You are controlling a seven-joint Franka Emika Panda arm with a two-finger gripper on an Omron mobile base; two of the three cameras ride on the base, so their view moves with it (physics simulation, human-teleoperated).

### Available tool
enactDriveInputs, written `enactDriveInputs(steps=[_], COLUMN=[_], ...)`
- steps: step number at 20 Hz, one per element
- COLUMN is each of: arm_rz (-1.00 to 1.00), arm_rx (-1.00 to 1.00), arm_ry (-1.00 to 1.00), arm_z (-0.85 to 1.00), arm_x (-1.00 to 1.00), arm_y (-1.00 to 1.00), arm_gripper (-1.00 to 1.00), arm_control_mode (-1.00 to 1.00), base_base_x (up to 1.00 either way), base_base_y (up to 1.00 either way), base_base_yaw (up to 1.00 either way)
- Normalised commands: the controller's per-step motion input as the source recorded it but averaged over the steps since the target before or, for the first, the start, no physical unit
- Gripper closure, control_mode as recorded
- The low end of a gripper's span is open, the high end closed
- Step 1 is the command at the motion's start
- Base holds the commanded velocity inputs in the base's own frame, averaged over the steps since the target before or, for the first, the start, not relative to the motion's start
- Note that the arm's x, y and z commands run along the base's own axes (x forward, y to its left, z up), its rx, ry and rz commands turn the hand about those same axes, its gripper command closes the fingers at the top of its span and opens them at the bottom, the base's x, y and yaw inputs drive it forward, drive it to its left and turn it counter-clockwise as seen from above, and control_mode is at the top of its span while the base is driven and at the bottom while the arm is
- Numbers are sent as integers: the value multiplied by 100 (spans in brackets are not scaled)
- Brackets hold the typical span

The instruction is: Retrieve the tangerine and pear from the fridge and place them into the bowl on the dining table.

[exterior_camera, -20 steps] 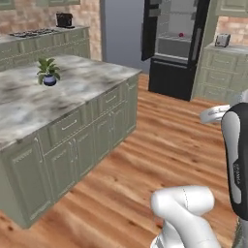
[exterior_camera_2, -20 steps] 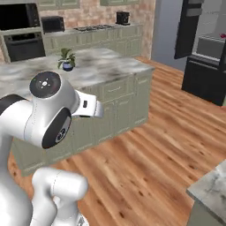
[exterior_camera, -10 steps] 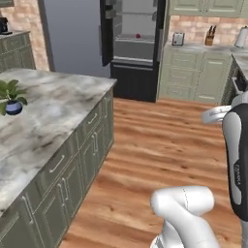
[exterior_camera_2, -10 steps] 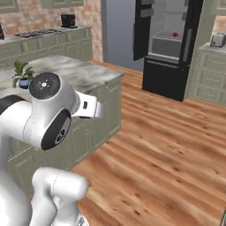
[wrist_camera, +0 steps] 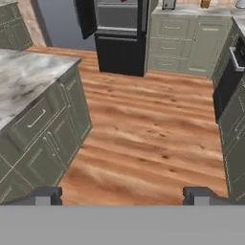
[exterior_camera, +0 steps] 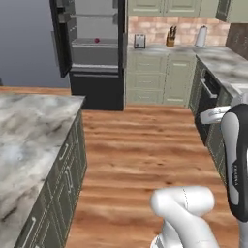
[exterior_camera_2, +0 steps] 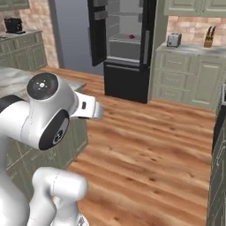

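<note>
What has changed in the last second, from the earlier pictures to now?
The base has turned and driven, so the whole view has swung: the fridge, before far off to the right, now stands ahead, and the potted plant on the marble counter has left the picture. Nothing was taken or let go. The claw stays open and empty, the fridge stays open, with the pear on its shelf.

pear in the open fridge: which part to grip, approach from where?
Likely across the pear's round middle, coming straight in from the front through the open fridge doorway: it sits alone on a shelf with another shelf close above. The gripper is open but far off.
</note>
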Motion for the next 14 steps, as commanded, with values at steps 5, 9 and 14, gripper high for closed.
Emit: enactDriveInputs(steps=[5,9,14], arm_rz=[0,0,0], arm_rx=[0,0,0], arm_ry=[0,0,0], arm_z=[0,0,0], arm_x=[0,0,0], arm_y=[0,0,0], arm_gripper=[-100,-100,-100], arm_control_mode=[100,100,100], base_base_x=[100,100,100], base_base_y=[4,19,23], base_base_yaw=[-36,-21,-2])
